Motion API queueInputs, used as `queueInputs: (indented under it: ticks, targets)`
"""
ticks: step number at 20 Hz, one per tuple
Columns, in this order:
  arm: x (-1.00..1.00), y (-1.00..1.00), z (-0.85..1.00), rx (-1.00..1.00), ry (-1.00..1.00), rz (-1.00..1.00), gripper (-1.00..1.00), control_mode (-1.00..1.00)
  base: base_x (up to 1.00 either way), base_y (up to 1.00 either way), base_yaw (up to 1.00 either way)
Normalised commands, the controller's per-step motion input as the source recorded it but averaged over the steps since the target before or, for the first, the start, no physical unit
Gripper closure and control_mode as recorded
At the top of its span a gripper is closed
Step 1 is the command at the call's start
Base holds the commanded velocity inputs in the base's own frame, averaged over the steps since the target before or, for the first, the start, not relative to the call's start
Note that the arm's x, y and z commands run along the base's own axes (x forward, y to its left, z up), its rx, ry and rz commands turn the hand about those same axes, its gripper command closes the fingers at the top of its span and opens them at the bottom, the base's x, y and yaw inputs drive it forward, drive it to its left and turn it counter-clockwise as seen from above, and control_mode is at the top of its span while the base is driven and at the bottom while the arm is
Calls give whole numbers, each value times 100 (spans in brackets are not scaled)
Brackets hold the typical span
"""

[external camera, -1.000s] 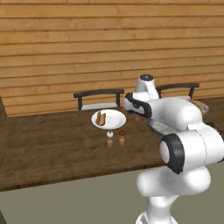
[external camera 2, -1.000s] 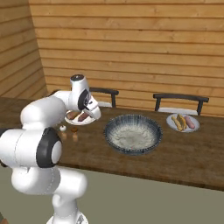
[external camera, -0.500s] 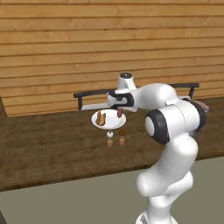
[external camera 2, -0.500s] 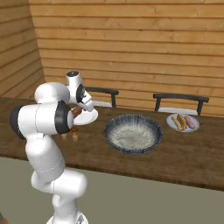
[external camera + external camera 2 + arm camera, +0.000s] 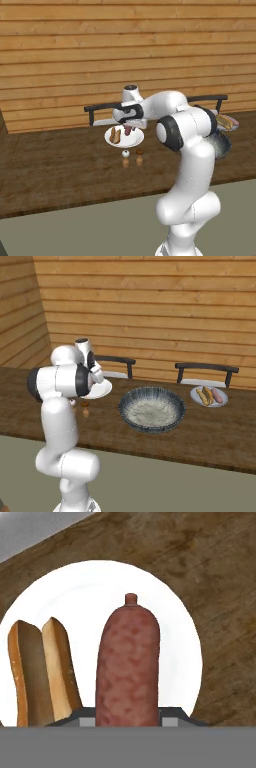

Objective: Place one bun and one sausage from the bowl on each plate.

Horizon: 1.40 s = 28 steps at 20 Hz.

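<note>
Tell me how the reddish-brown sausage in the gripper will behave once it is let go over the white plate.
The reddish-brown sausage looks round and smooth, so it may roll on the flat white plate. It keeps straight in the gripper, so it is probably stiff. The split bun beside it might stop a roll that way.

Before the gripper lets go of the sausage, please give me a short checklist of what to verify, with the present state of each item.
1. Sausage held in the gripper: ok, it stands between the fingertips in the hand view.
2. Sausage above the left plate, not the table: ok, white plate lies behind it on all sides.
3. Bun already on this plate: ok, it lies beside the sausage, apart from it.
4. Free spot under the sausage: ok, bare plate there.
5. Sausage low enough to release: cannot tell, height above the plate is unclear.
6. Other plate finished: ok, it carries a bun and a sausage; the bowl looks empty.
</note>
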Motion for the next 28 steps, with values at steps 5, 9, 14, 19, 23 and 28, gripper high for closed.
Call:
queueInputs:
  ticks: [5, 9, 14, 19, 23, 28]
  targets:
    - [38, -1, -51, 0, 13, 1, 100, -100, 0, 0, 0]
    - [28, 0, -28, 0, 5, 1, 100, -100, 0, 0, 0]
    - [15, 0, -9, 0, 0, 2, 100, -100, 0, 0, 0]
    - [10, 0, -2, 0, 0, 4, -100, -100, 0, 0, 0]
    - [0, 0, 0, 0, 0, 4, -100, -100, 0, 0, 0]
    - [-5, 0, 7, 0, 0, 1, -100, -100, 0, 0, 0]
